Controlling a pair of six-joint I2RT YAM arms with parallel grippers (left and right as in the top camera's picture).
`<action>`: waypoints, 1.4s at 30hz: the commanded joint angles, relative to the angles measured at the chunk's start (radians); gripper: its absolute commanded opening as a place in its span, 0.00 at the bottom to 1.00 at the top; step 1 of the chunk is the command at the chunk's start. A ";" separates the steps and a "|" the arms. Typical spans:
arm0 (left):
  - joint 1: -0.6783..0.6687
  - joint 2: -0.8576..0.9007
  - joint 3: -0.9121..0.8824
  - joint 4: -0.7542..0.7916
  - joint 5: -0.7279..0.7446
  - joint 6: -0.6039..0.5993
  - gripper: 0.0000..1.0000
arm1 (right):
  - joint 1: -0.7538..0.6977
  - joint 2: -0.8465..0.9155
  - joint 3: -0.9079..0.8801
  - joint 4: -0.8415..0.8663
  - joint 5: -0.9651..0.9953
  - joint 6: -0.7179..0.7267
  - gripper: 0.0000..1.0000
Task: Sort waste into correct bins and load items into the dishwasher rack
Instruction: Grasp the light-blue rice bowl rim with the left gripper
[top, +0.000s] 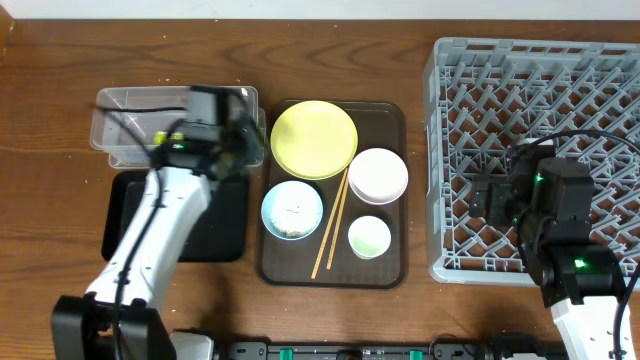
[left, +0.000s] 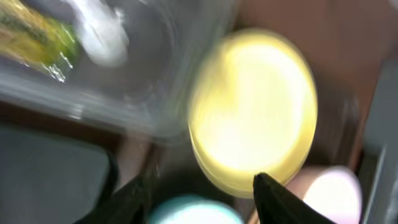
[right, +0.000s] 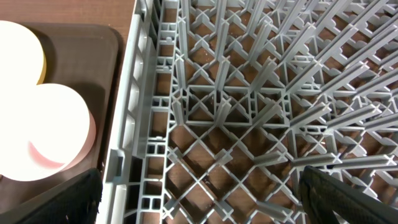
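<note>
My left gripper (top: 243, 142) (left: 199, 186) is open and empty, above the gap between the clear tub (top: 125, 105) and the yellow plate (top: 313, 139) (left: 252, 112). The blurred left wrist view shows the green-yellow wrapper (left: 37, 34) and the white tissue (left: 102, 31) inside the tub. The black tray (top: 215, 230) lies in front of the tub. The blue bowl (top: 292, 209) holds rice scraps. The pink bowl (top: 378, 175) (right: 43, 130), the cup (top: 369, 237) and the chopsticks (top: 330, 225) lie on the brown tray. My right gripper (top: 490, 200) (right: 199, 199) is open and empty over the left side of the grey rack (top: 540, 60) (right: 249, 93).
The brown serving tray (top: 395, 270) sits between the bins and the rack, close to the rack's left wall (right: 134, 124). The wooden table (top: 50, 200) shows to the left and at the back.
</note>
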 joint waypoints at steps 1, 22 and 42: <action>-0.088 0.015 0.007 -0.054 0.028 0.087 0.57 | -0.013 -0.002 0.021 -0.001 0.000 0.006 0.99; -0.401 0.289 -0.013 -0.079 -0.073 0.086 0.43 | -0.013 -0.002 0.021 -0.001 -0.001 0.007 0.99; -0.409 0.181 -0.008 -0.163 -0.074 0.088 0.06 | -0.013 -0.002 0.021 -0.001 0.000 0.006 0.99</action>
